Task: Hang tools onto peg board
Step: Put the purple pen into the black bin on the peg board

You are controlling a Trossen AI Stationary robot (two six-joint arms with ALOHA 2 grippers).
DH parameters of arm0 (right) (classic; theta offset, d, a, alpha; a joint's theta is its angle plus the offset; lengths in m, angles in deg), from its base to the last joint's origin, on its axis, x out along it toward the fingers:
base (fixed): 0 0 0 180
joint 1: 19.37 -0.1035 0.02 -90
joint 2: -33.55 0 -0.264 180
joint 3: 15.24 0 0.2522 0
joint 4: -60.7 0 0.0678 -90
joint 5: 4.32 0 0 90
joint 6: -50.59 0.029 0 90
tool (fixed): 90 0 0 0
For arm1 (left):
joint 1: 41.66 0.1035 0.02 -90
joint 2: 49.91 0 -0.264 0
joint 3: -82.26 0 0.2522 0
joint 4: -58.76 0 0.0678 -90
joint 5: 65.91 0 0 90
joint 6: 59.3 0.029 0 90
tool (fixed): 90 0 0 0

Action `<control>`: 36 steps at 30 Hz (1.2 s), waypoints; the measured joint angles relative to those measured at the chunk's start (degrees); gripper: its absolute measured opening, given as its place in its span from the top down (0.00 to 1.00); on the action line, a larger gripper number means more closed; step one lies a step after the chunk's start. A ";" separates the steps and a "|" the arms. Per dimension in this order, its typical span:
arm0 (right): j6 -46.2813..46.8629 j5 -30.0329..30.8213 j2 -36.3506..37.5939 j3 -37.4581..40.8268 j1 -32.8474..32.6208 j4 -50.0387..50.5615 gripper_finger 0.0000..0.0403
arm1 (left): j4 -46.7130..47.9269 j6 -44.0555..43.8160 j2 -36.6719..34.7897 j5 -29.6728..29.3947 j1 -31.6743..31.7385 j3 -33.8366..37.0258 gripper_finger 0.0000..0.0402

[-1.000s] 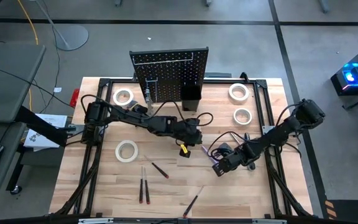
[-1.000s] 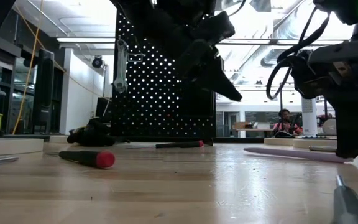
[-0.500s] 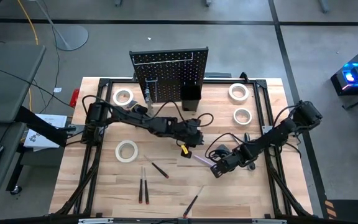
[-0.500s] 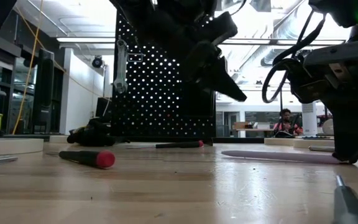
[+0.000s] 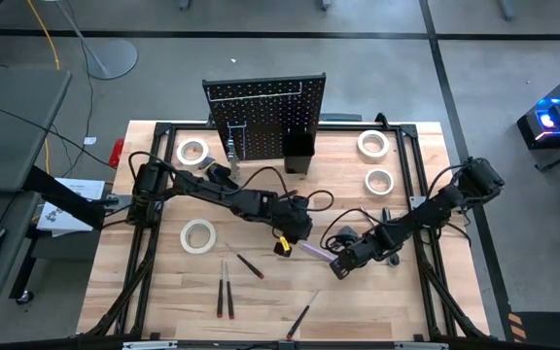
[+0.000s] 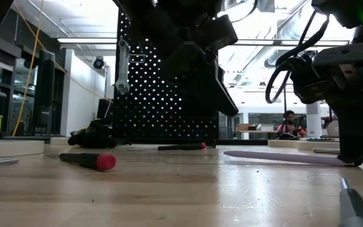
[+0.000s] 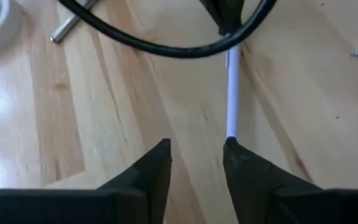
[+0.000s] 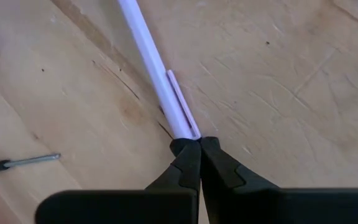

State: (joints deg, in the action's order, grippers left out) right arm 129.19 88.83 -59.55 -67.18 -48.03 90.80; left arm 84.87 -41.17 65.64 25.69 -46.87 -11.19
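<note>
A slim purple screwdriver (image 5: 316,251) with a pen-style clip lies on the wooden table at its middle. My right gripper (image 8: 194,144) is shut on one end of it. My left gripper (image 7: 196,146) hovers open just above the screwdriver's free end (image 7: 231,127), fingers pointing down and forward, well clear of the table in the low view. The black peg board (image 5: 265,117) stands upright at the far edge with a black bin (image 5: 297,151) on its front. A silver wrench (image 6: 123,66) hangs on the board. My right gripper pinches the purple screwdriver's clip end (image 8: 182,121) between its two fingertips. The fingers come steeply from above and lie along the shaft. The screwdriver lies flat on the table (image 6: 276,156), stretching away from the fingers toward my left gripper.
White tape rolls lie at the far left (image 5: 193,152), the near left (image 5: 198,235) and the far right (image 5: 373,144) (image 5: 380,181). Slim screwdrivers (image 5: 224,292) (image 5: 251,265) (image 5: 299,319) lie near the front edge. Black cables loop between the two grippers (image 7: 166,46).
My left gripper has drifted a little toward the table's near edge. The purple screwdriver's free end has shifted toward my left gripper and the tool lies flat, its other end still at my right gripper.
</note>
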 joint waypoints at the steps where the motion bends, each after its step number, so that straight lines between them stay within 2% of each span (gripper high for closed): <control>1: -0.22 -0.09 0.00 0.00 0.00 0.01 1.00 | -0.06 -0.02 0.00 0.27 -0.14 0.00 0.67; 5: -0.45 -0.15 0.00 -0.02 0.00 0.04 1.00 | 0.46 0.02 0.00 3.85 -0.72 0.06 0.67; 14: 0.77 0.09 -0.02 -0.02 -0.04 -0.07 1.00 | -1.55 5.93 1.66 3.74 -2.56 1.53 0.67; 24: 0.57 -0.19 -0.07 0.00 0.19 -0.65 1.00 | -3.95 2.94 8.77 0.82 -1.88 -1.19 0.67; 29: -2.08 -0.91 -0.07 0.01 0.24 -0.14 1.00 | -3.41 2.94 9.76 3.65 -1.82 -1.53 0.67; 36: -2.08 -1.56 -0.07 0.00 0.57 -0.15 1.00 | -2.10 2.10 10.62 3.78 -1.99 -1.60 0.67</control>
State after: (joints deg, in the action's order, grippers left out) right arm 127.11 87.27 -59.61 -67.18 -47.47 90.65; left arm 82.77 -39.07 76.26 29.47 -48.87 -12.78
